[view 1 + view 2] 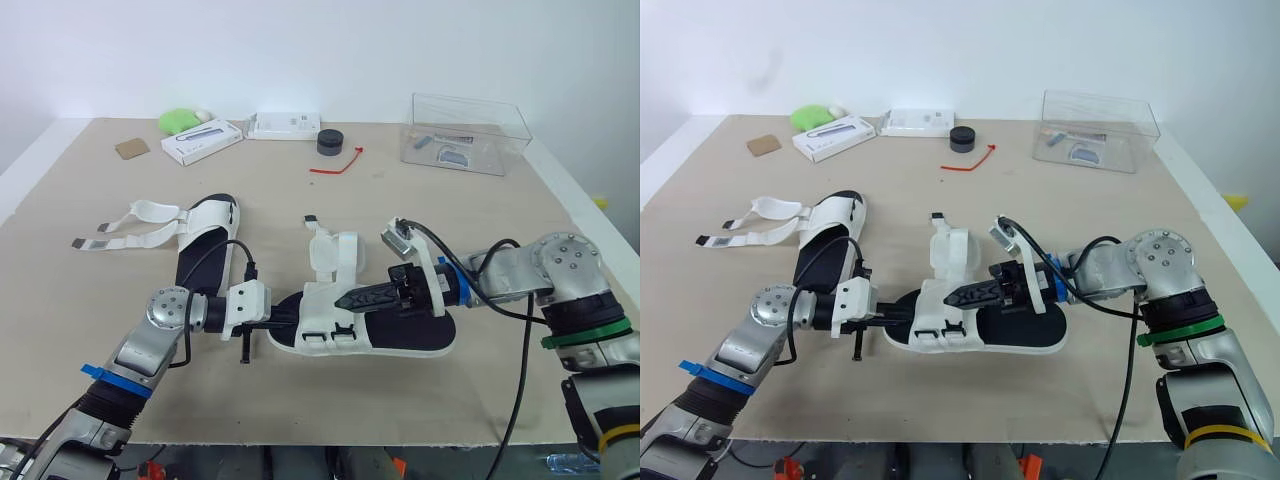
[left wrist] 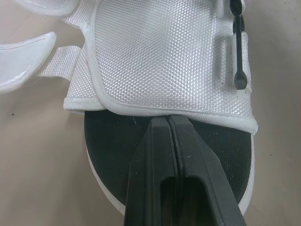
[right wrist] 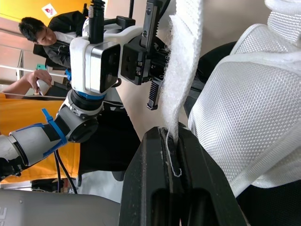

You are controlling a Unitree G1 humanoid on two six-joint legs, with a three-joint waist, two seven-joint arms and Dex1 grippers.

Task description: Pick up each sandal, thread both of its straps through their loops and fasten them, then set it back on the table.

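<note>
Two sandals are on the table (image 1: 480,220), and as far as I can judge neither one is finished. The near sandal (image 1: 390,335) sits in the middle, between my two arms, low at the tabletop; I cannot tell whether it rests on the surface or hangs just above it.

My right gripper (image 1: 345,298) reaches over its black footbed, and its fingers are pinched tight on a white strap (image 3: 183,70), which rises straight out from between the tips. My left gripper (image 1: 292,320) comes in from the other end. Its fingers are pressed together, with nothing that I can see between them, and the tips sit on the dark footbed at the edge of the white mesh upper.

The upper of this sandal stands open, with one flap upright, so I judge the strap in my right fingers is not yet through its loop. I cannot make out the loops well enough to say more than that.

The far sandal (image 1: 205,245) lies well off to my left, untouched. Its two straps (image 1: 130,235) are spread flat and loose on the table beside it.

So I put the work at an early stage. What is left is to thread and fasten both straps here and set this sandal down, then do all of it again on the other one.
</note>
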